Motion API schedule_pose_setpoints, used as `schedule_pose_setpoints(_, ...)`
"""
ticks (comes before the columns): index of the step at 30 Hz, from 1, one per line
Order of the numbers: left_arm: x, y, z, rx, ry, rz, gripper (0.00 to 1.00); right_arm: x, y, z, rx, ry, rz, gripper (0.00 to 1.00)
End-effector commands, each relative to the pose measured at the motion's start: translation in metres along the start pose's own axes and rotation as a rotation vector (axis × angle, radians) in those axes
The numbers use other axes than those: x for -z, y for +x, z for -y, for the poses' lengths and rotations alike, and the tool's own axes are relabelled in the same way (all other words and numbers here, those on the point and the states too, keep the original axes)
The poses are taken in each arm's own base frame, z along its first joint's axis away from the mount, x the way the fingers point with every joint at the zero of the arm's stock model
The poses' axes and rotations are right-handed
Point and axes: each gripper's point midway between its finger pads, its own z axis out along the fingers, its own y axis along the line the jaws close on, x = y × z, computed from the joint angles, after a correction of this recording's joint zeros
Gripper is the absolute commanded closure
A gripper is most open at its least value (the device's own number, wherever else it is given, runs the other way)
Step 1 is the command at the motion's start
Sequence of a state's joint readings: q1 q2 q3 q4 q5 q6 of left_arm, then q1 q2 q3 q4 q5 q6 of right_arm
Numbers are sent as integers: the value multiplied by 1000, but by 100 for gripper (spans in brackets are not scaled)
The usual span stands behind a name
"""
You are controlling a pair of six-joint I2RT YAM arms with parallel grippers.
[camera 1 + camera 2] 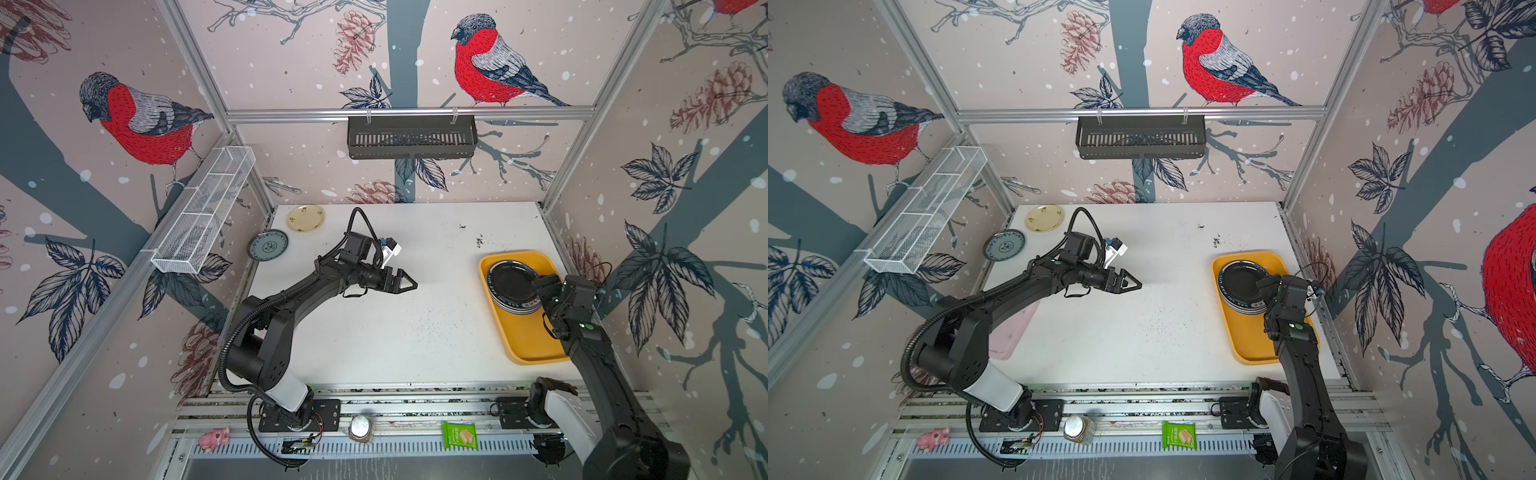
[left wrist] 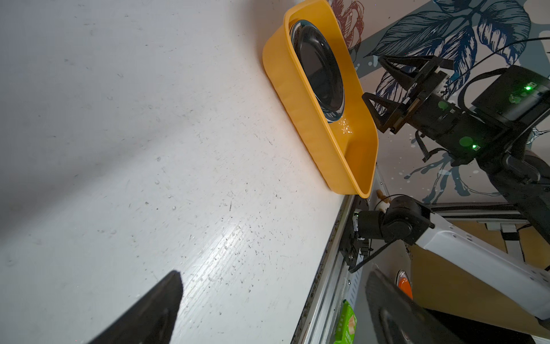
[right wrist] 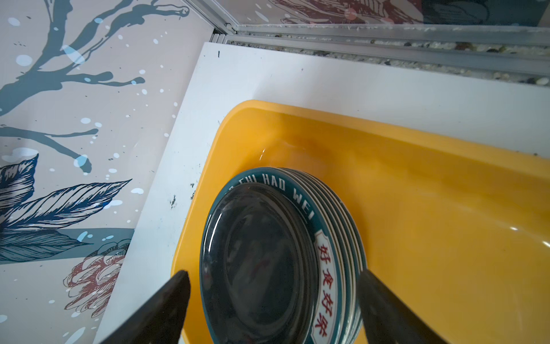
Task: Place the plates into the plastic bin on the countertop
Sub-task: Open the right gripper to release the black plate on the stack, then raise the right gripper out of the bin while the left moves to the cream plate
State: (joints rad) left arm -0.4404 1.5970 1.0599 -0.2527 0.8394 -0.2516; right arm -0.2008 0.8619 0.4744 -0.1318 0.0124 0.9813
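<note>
The mustard-yellow plastic bin [image 1: 536,345] [image 1: 1250,345] [image 2: 297,98] [image 3: 416,208] lies at the right of the white countertop [image 1: 415,332]. In its far half sits a stack of plates with lettered green rims, a black plate [image 1: 513,282] [image 1: 1241,280] [image 2: 320,68] [image 3: 259,268] on top. My right gripper [image 1: 540,286] [image 2: 373,77] [image 3: 273,274] hangs open just above the stack, holding nothing. A cream-yellow plate [image 1: 305,217] [image 1: 1044,218] and a blue-grey plate [image 1: 268,244] [image 1: 1004,245] lie at the far left corner. Over mid-table, my left gripper [image 1: 411,283] [image 1: 1138,284] [image 2: 273,277] is open and empty.
A black slotted basket [image 1: 411,137] hangs on the back wall and a white wire basket [image 1: 203,208] on the left wall. A pink tray [image 1: 1013,328] lies under the left arm. On the front rail lie a pink toy [image 1: 214,438], a jar [image 1: 360,428] and a green packet [image 1: 459,435].
</note>
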Motion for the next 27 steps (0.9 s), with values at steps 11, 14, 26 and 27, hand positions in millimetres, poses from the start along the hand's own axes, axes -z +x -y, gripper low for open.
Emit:
schedule_pose_setpoints(11, 2, -3, -5, -17, -35, 7, 4, 19, 6, -84, 172, -232, 4, 0)
schedule_pose_setpoints(14, 2, -4, -5, -17, -38, 10, 4, 20, 9, -94, 190, -255, -1, 0)
schedule_pose_setpoints(26, 2, -5, -9, -8, -50, 12, 4, 29, 34, -136, 267, -402, -56, 0)
schedule_pose_setpoints(27, 3, -5, -10, -6, -57, 14, 4, 28, 40, -140, 274, -421, -75, 0)
